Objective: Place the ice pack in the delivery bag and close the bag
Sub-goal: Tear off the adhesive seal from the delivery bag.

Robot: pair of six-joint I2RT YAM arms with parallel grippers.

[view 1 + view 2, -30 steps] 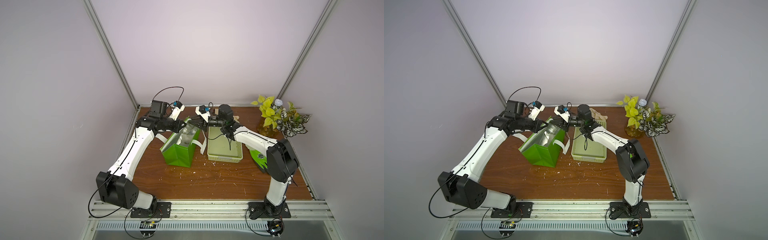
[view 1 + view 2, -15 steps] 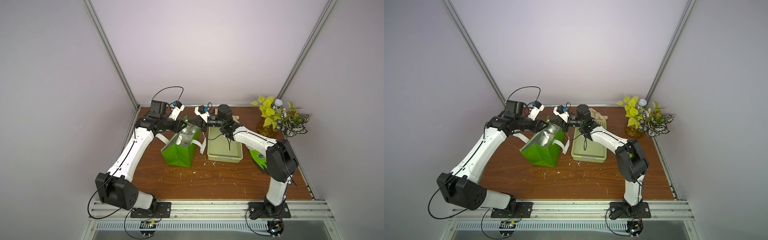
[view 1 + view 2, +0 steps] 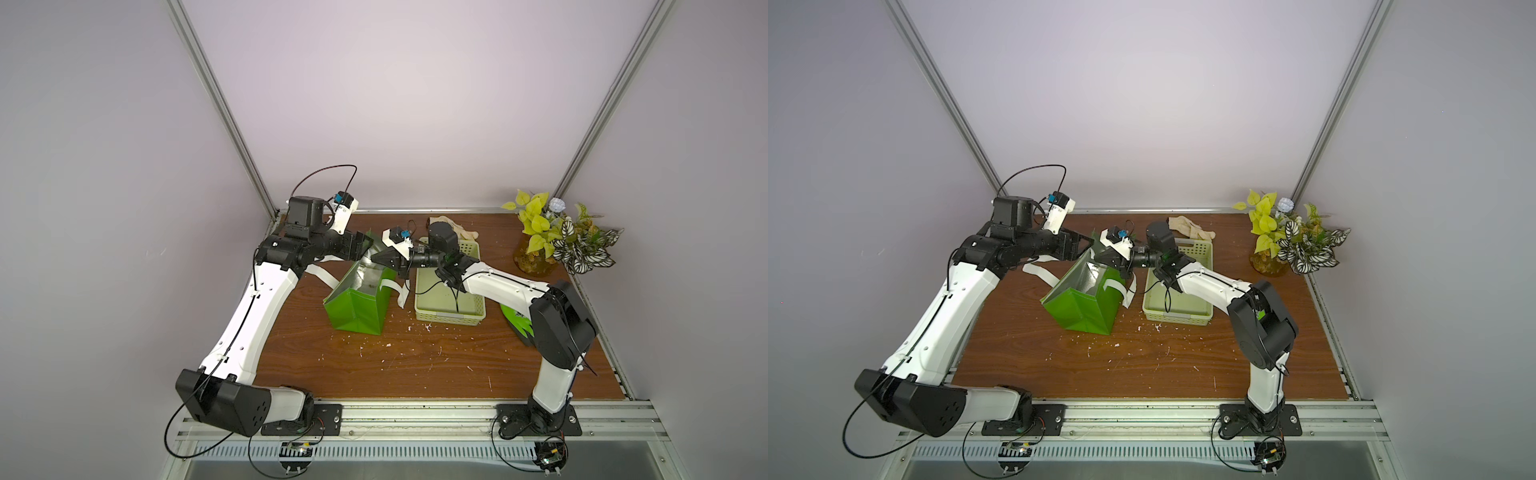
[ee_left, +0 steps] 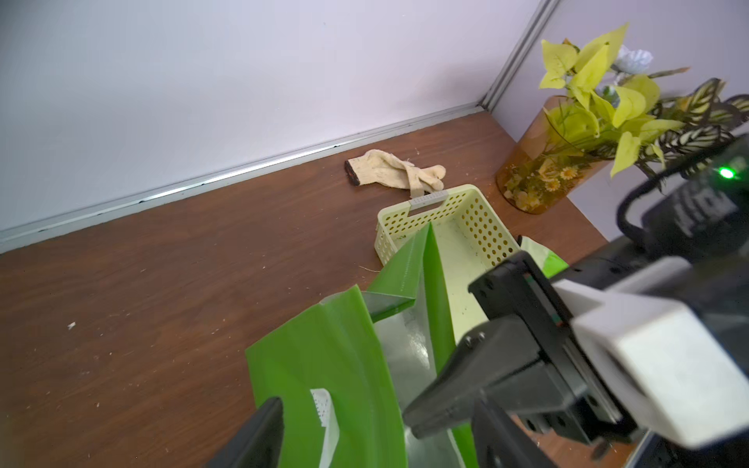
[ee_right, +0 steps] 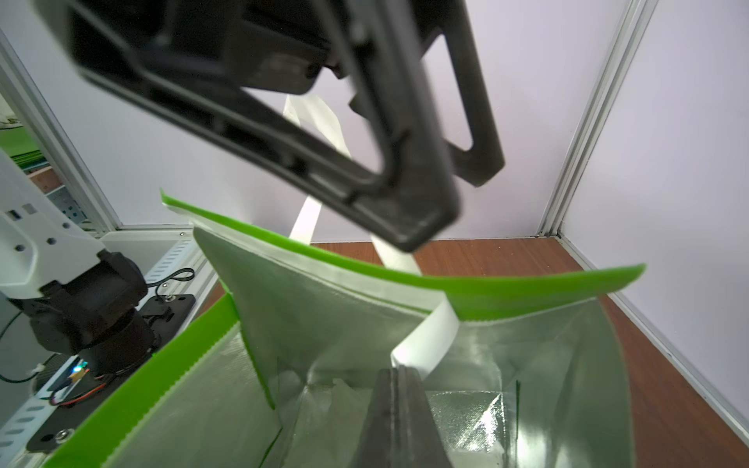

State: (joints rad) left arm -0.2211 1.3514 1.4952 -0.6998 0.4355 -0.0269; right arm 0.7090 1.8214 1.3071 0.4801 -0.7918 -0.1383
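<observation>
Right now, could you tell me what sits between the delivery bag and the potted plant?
A pale green perforated basket sits between the delivery bag and the potted plant, close beside the bag; both top views show it.

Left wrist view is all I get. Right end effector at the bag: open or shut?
Observer: Shut. The right wrist view shows the right end effector with fingers pressed together, pointing into the delivery bag.
Operator: Anything on the bag floor?
Observer: A pale crumpled lump lies on the foil bottom; I cannot tell what it is.
Operator: Basket's near end? The right end effector blocks it.
Observer: In both top views the basket holds nothing that I can see; the right arm hides a strip of it.
</observation>
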